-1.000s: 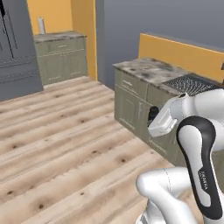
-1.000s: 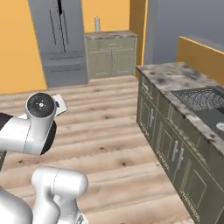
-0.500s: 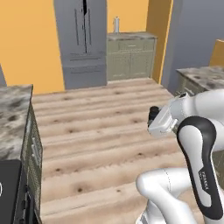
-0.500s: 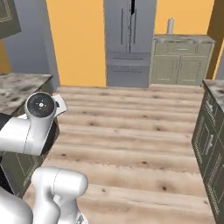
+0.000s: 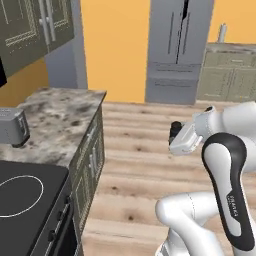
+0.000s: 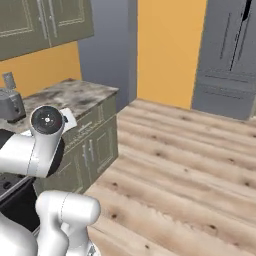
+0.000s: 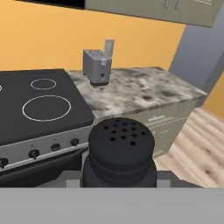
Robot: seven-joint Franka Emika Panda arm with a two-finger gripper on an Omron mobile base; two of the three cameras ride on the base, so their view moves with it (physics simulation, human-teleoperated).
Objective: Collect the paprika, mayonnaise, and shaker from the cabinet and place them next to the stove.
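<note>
In hand (image 7: 118, 181): black shaker (image 7: 121, 146), upright.

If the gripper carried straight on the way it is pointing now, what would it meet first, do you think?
Probably the stove front or the counter edge beside it. The gripper, shut on the shaker, faces that corner with open air between; depth is hard to judge.
</note>
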